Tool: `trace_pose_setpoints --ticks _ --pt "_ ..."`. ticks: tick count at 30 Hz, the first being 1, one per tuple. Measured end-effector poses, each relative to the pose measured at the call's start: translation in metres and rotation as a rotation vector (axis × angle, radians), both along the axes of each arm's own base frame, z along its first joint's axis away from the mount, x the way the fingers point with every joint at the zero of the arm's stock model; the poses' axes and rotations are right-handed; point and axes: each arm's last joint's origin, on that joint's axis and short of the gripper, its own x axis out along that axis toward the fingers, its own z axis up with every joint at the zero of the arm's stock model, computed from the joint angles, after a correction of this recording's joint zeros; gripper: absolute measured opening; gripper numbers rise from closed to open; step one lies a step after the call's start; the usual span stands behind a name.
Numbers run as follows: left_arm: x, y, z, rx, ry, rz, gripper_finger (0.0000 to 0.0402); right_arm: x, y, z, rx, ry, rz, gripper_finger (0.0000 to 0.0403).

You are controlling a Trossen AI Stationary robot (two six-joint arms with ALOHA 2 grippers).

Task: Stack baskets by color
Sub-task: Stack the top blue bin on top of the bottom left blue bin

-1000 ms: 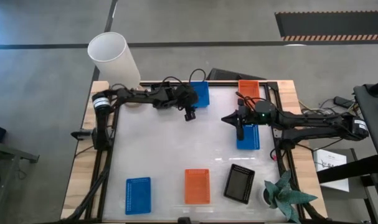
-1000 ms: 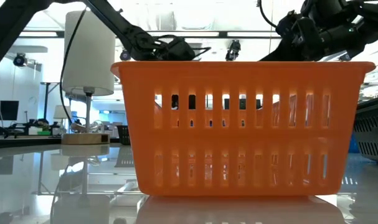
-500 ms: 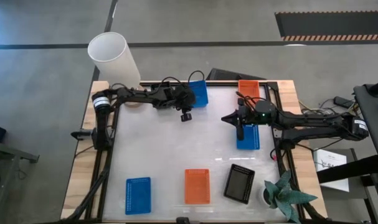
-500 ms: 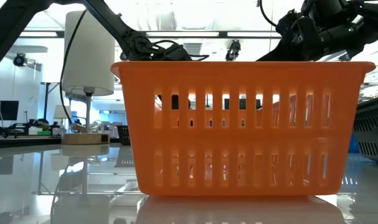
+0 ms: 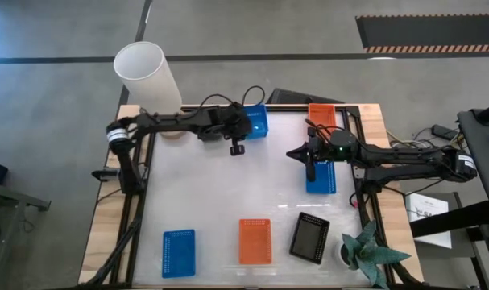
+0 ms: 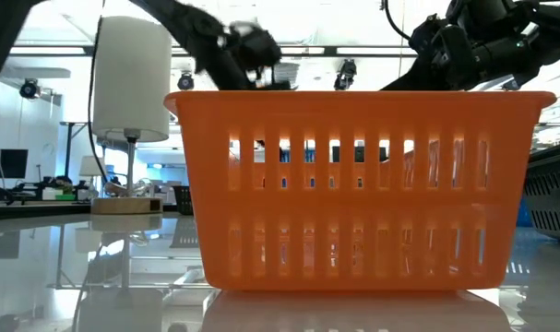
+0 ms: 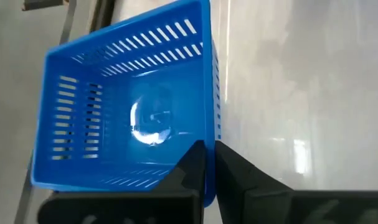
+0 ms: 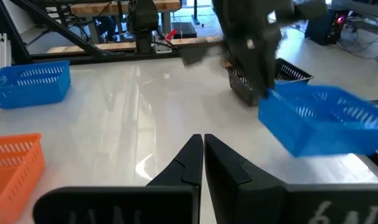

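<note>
Evidently the blue rectangular plastic basket with slotted walls (image 7: pixel 126 106) is a light, thin-walled thing: stiff enough along the rim to be carried by one edge, smooth enough that a shallow pinch could slip. Best hold, in my judgement, is mid-rim on a long side, one finger inside the wall and one outside.

Left gripper (image 7: pixel 208 163): jaws closed on that basket's wall, fingers either side of the rim at its table-side edge. In the high view the same basket (image 5: pixel 256 122) sits at the far edge of the white table (image 5: pixel 228 193), left of centre. The right wrist view shows it tilted and apparently clear of the surface. Left arm reaches across from the left side, forearm near level, wrist over the basket's near rim.

Right gripper (image 5: pixel 310 167): jaws closed, nothing between them, hovering at the end of a second blue basket (image 5: pixel 322 177) on the right side.

Elsewhere: an orange basket (image 5: pixel 322 114) at the far right, and a blue (image 5: pixel 178 252), an orange (image 5: pixel 254 241) and a black basket (image 5: pixel 309 237) along the near edge.
</note>
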Motion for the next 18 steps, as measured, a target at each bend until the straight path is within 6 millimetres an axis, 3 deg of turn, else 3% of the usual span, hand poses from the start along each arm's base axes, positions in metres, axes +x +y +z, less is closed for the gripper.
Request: trace_pose_setpoints --ticks 4,10,18 --pt "-0.012 -0.028 0.029 -0.022 -0.005 -0.004 0.0001 0.000 0.000 0.000 -0.008 0.000 0.001 0.0009" --pt "-0.032 -0.086 0.054 -0.017 0.060 0.018 0.0001 0.000 0.000 -0.001 -0.021 0.002 0.005 0.0009" --pt "-0.059 -0.176 0.063 -0.102 0.131 0.043 0.0000 0.000 0.000 -0.002 -0.025 0.004 0.006 0.0009"
